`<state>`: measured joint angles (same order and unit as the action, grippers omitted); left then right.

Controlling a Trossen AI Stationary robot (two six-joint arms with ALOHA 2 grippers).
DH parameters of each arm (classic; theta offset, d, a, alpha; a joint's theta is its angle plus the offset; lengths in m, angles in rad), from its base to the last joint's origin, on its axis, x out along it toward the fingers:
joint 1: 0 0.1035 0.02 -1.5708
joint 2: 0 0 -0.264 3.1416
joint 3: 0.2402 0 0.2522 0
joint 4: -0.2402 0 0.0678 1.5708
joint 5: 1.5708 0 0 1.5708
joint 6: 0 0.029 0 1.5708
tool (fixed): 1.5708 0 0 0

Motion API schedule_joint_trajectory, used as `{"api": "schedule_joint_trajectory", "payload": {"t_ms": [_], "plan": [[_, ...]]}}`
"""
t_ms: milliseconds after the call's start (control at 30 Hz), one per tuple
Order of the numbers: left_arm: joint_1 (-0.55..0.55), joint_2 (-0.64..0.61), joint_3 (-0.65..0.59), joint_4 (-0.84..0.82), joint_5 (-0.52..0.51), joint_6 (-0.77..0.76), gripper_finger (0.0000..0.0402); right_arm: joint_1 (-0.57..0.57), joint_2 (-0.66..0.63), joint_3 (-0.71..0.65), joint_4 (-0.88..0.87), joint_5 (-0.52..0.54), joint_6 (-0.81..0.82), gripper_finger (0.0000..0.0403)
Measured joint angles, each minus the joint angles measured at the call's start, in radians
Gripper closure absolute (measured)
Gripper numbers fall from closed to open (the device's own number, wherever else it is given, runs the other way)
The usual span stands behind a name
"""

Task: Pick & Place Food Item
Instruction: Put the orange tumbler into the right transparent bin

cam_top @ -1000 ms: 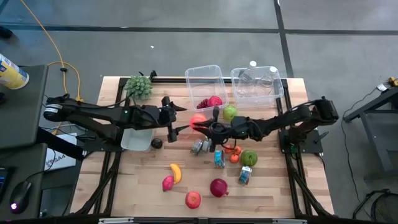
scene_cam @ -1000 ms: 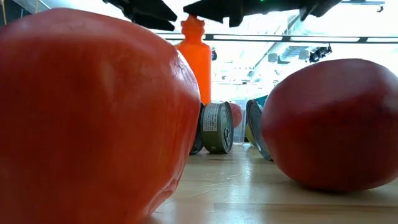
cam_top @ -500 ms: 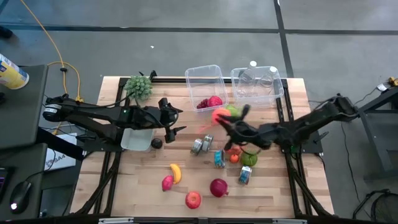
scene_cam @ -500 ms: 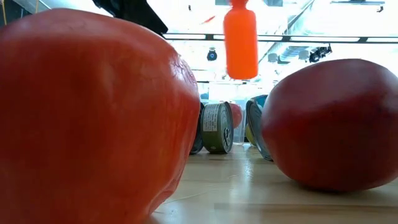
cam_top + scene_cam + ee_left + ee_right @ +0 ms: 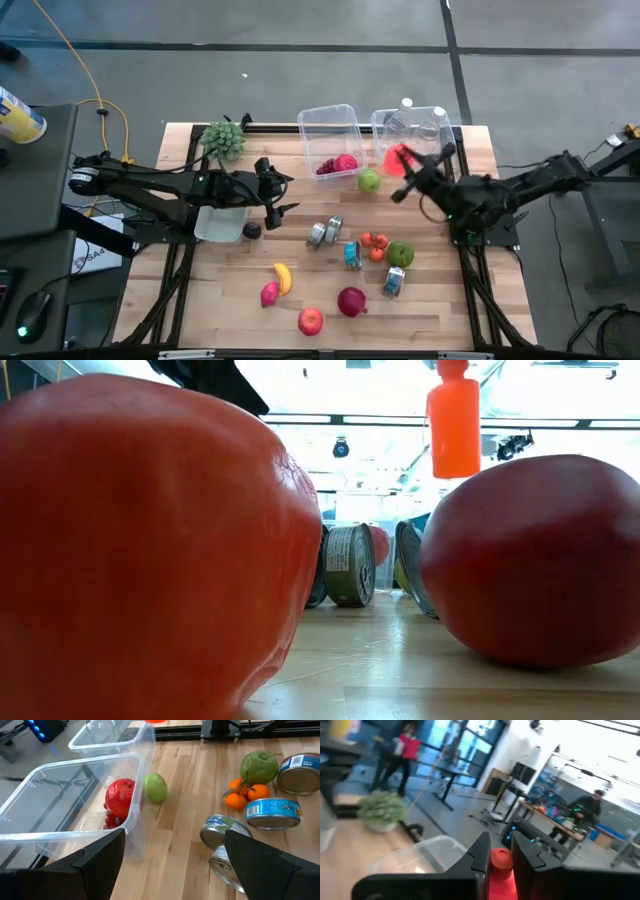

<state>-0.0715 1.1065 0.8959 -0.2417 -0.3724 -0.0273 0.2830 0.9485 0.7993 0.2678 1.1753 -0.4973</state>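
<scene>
We've swung our right gripper (image 5: 407,166), clamped on the orange bottle (image 5: 397,158), right toward the bins; left gripper (image 5: 272,196) waits wide open.

The right claw (image 5: 412,172) holds a bottle (image 5: 398,158) above the table (image 5: 440,300), beside two bins (image 5: 330,130).

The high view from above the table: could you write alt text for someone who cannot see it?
The right gripper holds an orange bottle at the right clear bin. The left gripper waits open beside the left clear bin. Fruit and cans lie scattered on the wooden table.
</scene>
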Motion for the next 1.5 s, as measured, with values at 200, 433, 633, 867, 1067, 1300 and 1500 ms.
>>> {"api": "schedule_joint_trajectory", "payload": {"t_ms": [200,433,633,867,1067,1300,1500], "plan": [[0.0,0.0,-0.001,0.0,0.001,0.0,0.0073,-0.169,-0.098,-0.06,-0.002,-0.166,0.045,0.0375],[0.0,0.001,-0.001,0.0,0.002,0.0,0.0073,-0.381,-0.106,-0.13,0.002,-0.297,0.086,0.0375],[0.0,0.001,-0.002,-0.007,0.002,0.0,0.0073,-0.473,-0.093,-0.191,0.08,-0.367,0.108,0.0375],[0.0,0.001,-0.002,-0.01,0.003,-0.008,0.0073,-0.554,-0.09,-0.207,0.074,-0.359,0.219,0.0339],[0.0,0.001,-0.002,-0.01,0.003,-0.011,0.0073,-0.592,-0.088,-0.207,0.073,-0.359,0.269,0.0273],[0.0,0.001,-0.002,-0.013,0.003,-0.011,0.0073,-0.581,-0.088,-0.207,0.091,-0.375,0.262,0.0215],[0.0,0.001,-0.002,-0.013,0.002,-0.011,0.0073,-0.555,-0.088,-0.207,0.171,-0.367,0.161,0.0188]]}}
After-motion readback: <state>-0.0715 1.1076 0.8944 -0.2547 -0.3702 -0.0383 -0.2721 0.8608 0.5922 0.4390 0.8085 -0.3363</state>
